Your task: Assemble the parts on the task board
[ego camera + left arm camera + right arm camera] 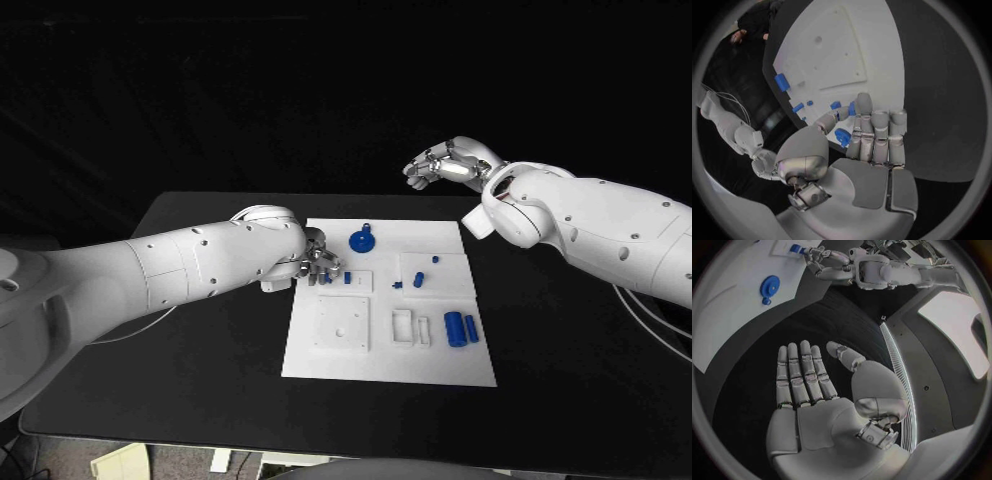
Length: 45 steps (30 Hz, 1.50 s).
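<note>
The white task board [389, 350] lies in the middle of the black table. My left hand [307, 262] hovers over the board's near-left top corner and pinches a small blue part [842, 136] between thumb and fingers; the same part [795, 249] shows at its fingertips in the right wrist view. More small blue pieces [836, 105] lie on the board just beyond those fingertips. My right hand [450, 165] is raised beyond the board's far right corner, palm [823, 415] flat, fingers straight and holding nothing.
On the board lie a round blue part with a tab [362, 240], small blue pegs [418, 279] near the middle, and two blue cylinders [462, 328] at the right. A raised white square [343, 322] and white slots [402, 325] sit lower down.
</note>
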### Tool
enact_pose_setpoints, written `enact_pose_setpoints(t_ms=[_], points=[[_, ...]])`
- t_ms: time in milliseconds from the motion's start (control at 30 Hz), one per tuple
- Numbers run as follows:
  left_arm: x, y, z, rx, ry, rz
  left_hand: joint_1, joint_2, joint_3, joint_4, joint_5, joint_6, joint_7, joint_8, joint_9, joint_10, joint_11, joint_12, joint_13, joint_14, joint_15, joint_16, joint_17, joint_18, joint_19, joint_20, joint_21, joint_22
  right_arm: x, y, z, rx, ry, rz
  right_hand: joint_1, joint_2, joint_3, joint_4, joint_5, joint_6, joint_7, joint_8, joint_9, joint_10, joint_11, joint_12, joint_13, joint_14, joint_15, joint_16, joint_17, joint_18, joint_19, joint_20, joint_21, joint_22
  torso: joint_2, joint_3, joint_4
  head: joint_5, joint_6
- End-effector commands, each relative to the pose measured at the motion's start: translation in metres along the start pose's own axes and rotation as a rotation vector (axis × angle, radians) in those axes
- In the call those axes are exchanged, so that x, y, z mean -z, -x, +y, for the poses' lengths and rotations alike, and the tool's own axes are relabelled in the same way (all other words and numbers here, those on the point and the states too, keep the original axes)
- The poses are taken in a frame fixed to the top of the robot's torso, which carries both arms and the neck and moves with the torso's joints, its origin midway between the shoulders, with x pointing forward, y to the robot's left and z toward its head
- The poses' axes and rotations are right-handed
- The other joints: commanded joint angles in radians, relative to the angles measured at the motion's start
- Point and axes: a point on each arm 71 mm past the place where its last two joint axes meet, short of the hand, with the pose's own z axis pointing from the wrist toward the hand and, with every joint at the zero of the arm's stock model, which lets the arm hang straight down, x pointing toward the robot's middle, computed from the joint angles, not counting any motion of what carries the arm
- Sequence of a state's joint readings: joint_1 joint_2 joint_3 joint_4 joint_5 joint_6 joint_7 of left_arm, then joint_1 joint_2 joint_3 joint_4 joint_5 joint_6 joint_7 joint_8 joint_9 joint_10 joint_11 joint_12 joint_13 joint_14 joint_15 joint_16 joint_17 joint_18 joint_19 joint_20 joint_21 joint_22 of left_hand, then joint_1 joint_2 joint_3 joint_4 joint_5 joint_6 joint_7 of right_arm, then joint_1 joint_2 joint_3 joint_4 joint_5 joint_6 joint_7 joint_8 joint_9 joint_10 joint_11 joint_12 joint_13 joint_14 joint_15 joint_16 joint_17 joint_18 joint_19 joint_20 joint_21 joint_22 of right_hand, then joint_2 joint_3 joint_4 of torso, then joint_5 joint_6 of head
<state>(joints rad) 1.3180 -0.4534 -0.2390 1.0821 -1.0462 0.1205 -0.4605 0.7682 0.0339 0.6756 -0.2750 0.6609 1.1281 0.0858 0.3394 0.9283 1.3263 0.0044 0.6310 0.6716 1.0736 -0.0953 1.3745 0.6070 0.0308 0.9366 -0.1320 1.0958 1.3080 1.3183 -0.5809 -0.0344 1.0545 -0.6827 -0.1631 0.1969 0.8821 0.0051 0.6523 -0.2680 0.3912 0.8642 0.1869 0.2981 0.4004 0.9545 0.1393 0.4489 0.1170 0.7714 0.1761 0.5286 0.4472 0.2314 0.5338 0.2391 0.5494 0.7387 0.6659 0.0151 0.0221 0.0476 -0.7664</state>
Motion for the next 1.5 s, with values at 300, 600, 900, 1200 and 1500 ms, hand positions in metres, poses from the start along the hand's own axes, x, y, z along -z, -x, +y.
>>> enact_pose_setpoints(t_ms=[300,600,900,1200,1500], points=[[-0.0007,-0.0053,-0.0032,-0.032,-0.010,0.037,-0.003,0.006,0.014,-0.013,0.000,0.096,-0.086,-0.006,0.007,0.104,-0.108,0.013,0.004,0.088,-0.108,0.010,-0.002,0.023,0.010,-0.135,0.009,0.018,-0.0001,-0.0019,0.0009,-0.009,0.001,0.012,0.006,0.002,0.007,0.002,0.007,-0.005,-0.001,0.005,-0.002,0.006,0.002,-0.005,-0.003,-0.005,0.002,-0.005,-0.003,-0.014,-0.010,0.000,-0.005,0.002,0.000,-0.0004,0.0008,-0.002,-0.003],[-0.0005,-0.0066,-0.0047,-0.051,-0.013,0.035,-0.004,0.007,0.014,-0.013,0.001,0.101,-0.087,-0.006,0.010,0.106,-0.109,0.017,0.006,0.090,-0.109,0.015,-0.002,0.024,0.011,-0.135,0.012,0.018,0.0001,-0.0019,0.0009,-0.009,0.001,0.013,0.006,0.003,0.008,0.002,0.009,-0.005,-0.001,0.005,-0.002,0.007,0.002,-0.006,-0.003,-0.005,0.003,-0.005,-0.004,-0.014,-0.010,0.001,-0.005,0.002,0.001,-0.0009,0.0006,-0.002,-0.004],[-0.0018,-0.0056,-0.0046,-0.037,-0.013,0.015,-0.013,0.008,0.011,0.001,-0.119,0.115,-0.090,-0.013,0.023,0.104,-0.110,0.035,0.013,0.088,-0.111,0.029,-0.009,0.027,0.014,-0.136,0.018,0.015,-0.0001,-0.0025,0.0011,-0.010,0.001,0.017,0.006,0.003,0.009,0.003,0.010,-0.005,-0.001,0.005,-0.003,0.007,0.002,-0.006,-0.004,-0.006,0.003,-0.005,-0.005,-0.015,-0.011,0.001,-0.005,0.002,0.000,-0.0009,0.0004,-0.004,-0.004],[-0.0033,-0.0055,-0.0045,-0.033,-0.007,0.002,-0.013,0.001,0.011,0.022,-0.212,0.116,-0.090,-0.022,0.033,0.101,-0.111,0.039,0.011,0.086,-0.112,0.033,-0.019,0.029,0.014,-0.135,0.019,0.014,-0.0001,-0.0035,0.0016,-0.011,0.001,0.023,0.006,0.004,0.010,0.003,0.012,-0.005,-0.001,0.005,-0.003,0.007,0.002,-0.007,-0.005,-0.006,0.003,-0.005,-0.006,-0.015,-0.012,0.001,-0.005,0.003,0.001,-0.0006,0.0009,-0.007,-0.005],[-0.0037,-0.0046,-0.0014,-0.031,0.002,-0.013,-0.023,-0.052,-0.001,0.074,-0.375,0.115,-0.089,-0.036,0.045,0.095,-0.110,0.039,0.003,0.082,-0.111,0.035,-0.033,0.032,0.011,-0.135,0.017,0.012,0.0003,-0.0034,0.0014,-0.012,0.000,0.023,0.005,0.002,0.010,0.003,0.012,-0.006,-0.001,0.004,-0.004,0.007,0.003,-0.009,-0.007,-0.009,0.004,-0.006,-0.009,-0.015,-0.015,0.002,-0.006,0.004,0.000,-0.0010,0.0013,-0.010,-0.006]])
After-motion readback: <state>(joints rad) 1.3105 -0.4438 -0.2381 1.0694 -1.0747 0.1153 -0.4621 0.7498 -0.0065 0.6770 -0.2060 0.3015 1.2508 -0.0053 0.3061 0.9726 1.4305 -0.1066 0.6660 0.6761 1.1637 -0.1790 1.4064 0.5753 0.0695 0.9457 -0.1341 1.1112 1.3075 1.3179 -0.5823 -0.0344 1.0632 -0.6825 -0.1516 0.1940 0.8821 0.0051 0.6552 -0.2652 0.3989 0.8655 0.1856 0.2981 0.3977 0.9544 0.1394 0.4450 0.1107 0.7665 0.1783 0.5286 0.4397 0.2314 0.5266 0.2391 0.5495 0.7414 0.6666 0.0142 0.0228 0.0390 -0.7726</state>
